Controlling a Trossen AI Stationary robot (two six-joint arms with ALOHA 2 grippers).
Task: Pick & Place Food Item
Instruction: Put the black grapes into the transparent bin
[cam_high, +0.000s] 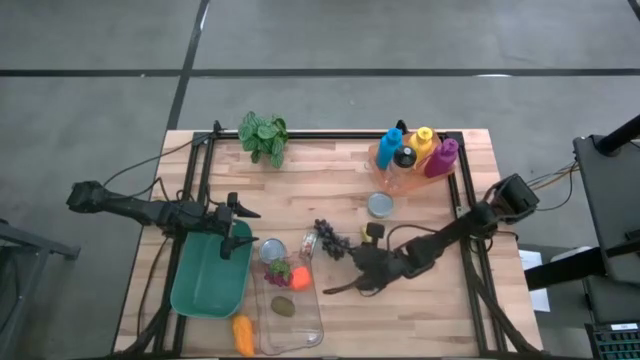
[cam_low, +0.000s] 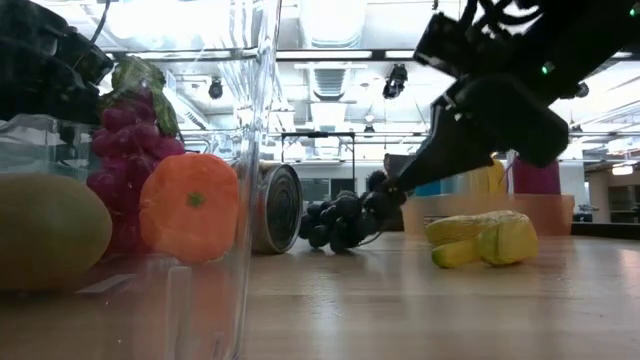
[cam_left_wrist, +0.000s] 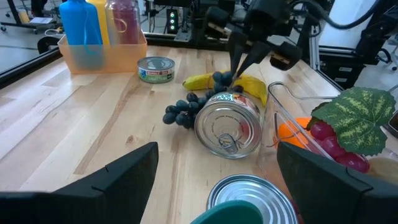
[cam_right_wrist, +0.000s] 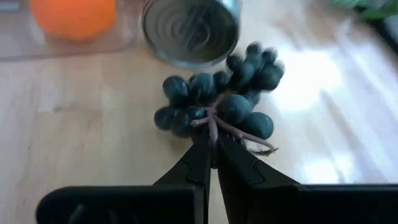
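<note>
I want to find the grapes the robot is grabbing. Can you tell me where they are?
Look at the middle of the wooden table, beside the tipped-over can. The grapes lie there, with the right gripper shut on their stem. They are the only dark blue bunch; the reddish bunch sits in the clear bin.

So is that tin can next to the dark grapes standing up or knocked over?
Knocked over. The tin can lies on its side, its ringed end facing sideways, close to the dark grapes.

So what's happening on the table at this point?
The right gripper is shut on the stem of the dark grape bunch, which lies on the table beside a tipped can. The left gripper waits open over the green bin. The clear container already holds some produce.
</note>
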